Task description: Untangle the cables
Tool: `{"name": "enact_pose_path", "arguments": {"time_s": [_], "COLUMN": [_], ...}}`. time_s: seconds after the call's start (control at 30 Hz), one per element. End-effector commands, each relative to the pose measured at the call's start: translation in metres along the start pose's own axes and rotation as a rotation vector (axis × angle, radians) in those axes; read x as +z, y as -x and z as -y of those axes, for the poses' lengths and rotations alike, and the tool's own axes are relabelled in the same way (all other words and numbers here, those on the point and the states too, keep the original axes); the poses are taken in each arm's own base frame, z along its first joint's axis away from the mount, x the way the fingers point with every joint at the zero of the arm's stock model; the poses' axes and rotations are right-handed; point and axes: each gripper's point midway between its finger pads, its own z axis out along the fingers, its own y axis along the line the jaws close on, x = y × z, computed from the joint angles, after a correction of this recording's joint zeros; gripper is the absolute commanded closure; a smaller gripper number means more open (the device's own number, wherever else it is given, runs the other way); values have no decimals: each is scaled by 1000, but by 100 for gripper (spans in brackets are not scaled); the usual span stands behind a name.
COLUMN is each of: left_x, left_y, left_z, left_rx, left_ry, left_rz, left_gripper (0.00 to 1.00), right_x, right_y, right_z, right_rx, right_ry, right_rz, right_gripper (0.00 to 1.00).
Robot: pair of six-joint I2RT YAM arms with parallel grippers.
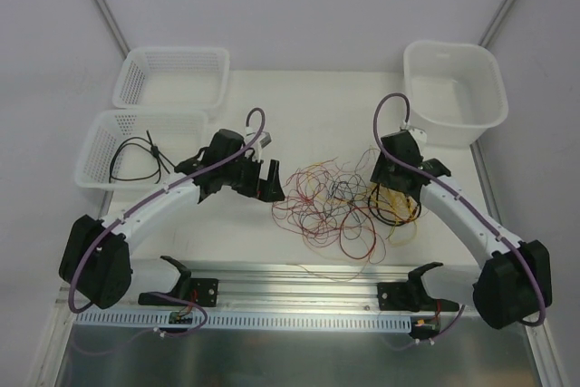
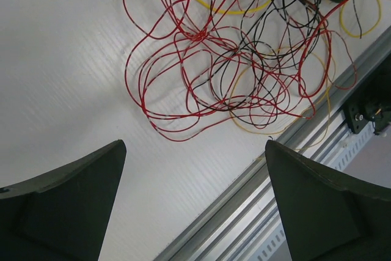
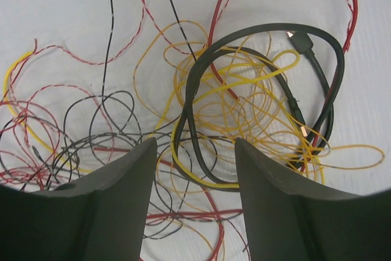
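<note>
The cables (image 2: 201, 35) ahead of the left jaws are thin wires in smooth, slightly glossy plastic sheaths. The surface (image 2: 61, 59) under them is white, matt, faintly ribbed board. Below the left jaws runs a brushed metal rail (image 2: 238, 212). Both jaws look like matt dark plastic.

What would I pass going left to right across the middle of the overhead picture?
A basket holding a black cable → left pincer → tangled cables → right pincer, above the tangle's right end → white tub, farther back.
</note>
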Motion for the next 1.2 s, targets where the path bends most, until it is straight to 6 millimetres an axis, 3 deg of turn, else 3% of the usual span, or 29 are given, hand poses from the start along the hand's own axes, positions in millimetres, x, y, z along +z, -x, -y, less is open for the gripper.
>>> {"name": "enact_pose_path", "arguments": {"time_s": [0.0,0.1,0.4,0.5,0.53,0.57,0.67,0.8,0.93,1.0,1.03,1.17], "left_x": [7,15,37,41,41,41,40,36,32,31,30,27], "left_y": [14,9,-12,-15,-16,-16,-16,-12,-10,-10,-9,-6], "left_z": [-2,-3,-8,-8,-9,-9,-7,-1,5,6,7,13], "left_rx": [14,3,-11,-9,-10,-8,-5,-1,24,33,36,51], "left_ry": [38,48,88,89,92,93,89,71,59,58,55,27], "left_rz": [26,0,-83,-96,-100,-100,-99,-86,-70,-65,-62,-53], "left_gripper": [1,1,1,1,1,1,1,1,1,1,1,1], "right_x": [21,33,77,83,81,77,48,-4,-81,-109,-135,-187], "right_y": [10,14,-5,-11,-10,-9,10,31,53,59,60,69], "right_z": [-13,-15,-18,-19,-21,-22,-34,-66,-95,-104,-111,-126], "right_rx": [64,75,52,39,30,16,-58,-146,-180,-193,-188,-166], "right_ry": [29,14,-58,-60,-49,-48,-17,116,319,417,531,771], "right_rz": [4,2,-87,-112,-112,-112,-53,13,123,178,208,292], "right_gripper": [43,48,62,80,94,99,99,99,99,99,99,99]}}
